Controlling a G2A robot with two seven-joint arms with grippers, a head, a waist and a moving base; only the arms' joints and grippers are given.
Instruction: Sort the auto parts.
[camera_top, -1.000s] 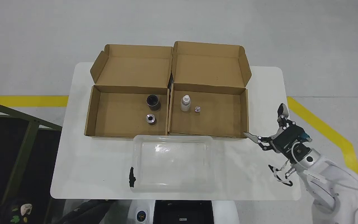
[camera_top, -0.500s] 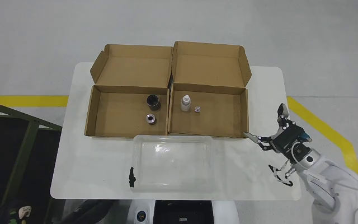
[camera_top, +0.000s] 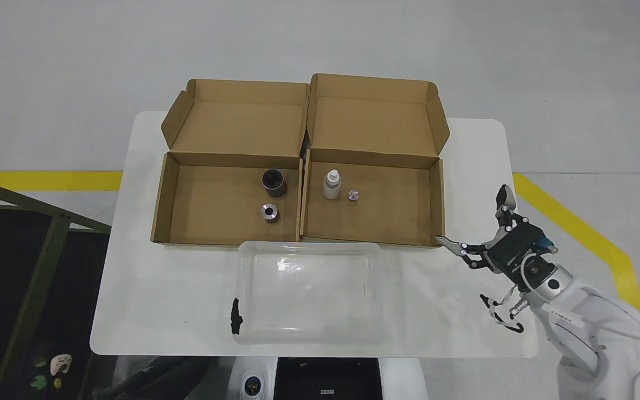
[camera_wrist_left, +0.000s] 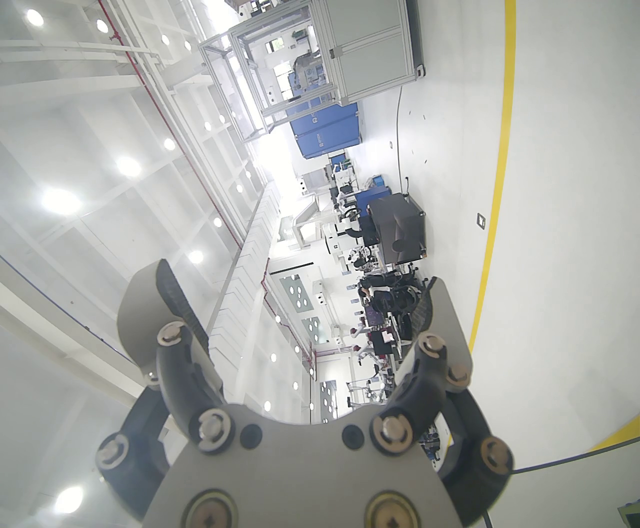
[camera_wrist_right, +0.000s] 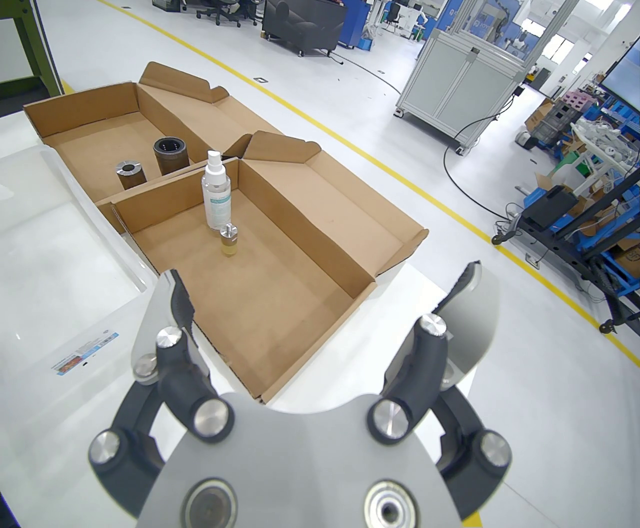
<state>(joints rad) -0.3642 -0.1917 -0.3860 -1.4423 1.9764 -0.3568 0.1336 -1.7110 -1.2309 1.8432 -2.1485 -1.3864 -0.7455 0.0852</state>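
Two open cardboard boxes stand side by side at the back of the white table. The left box (camera_top: 180, 205) holds a dark cylinder (camera_top: 272, 181) (camera_wrist_right: 171, 154) and a smaller metal cylinder (camera_top: 266, 210) (camera_wrist_right: 130, 174). In the right box (camera_top: 400, 215) (camera_wrist_right: 300, 280) a white spray bottle (camera_top: 332, 184) (camera_wrist_right: 216, 190) stands upright beside a small metal-capped part (camera_top: 352, 196) (camera_wrist_right: 229, 240). My right gripper (camera_top: 474, 217) (camera_wrist_right: 322, 285) is open and empty, over the table just off the right box's near right corner. My left gripper (camera_wrist_left: 295, 290) is open and empty, facing the hall.
A clear plastic bin (camera_top: 311, 290) (camera_wrist_right: 60, 240) sits in front of the boxes with nothing visible inside. A small black object (camera_top: 236, 316) lies on the table by the bin's near left corner. The table's right edge (camera_top: 520, 290) is close to my right arm.
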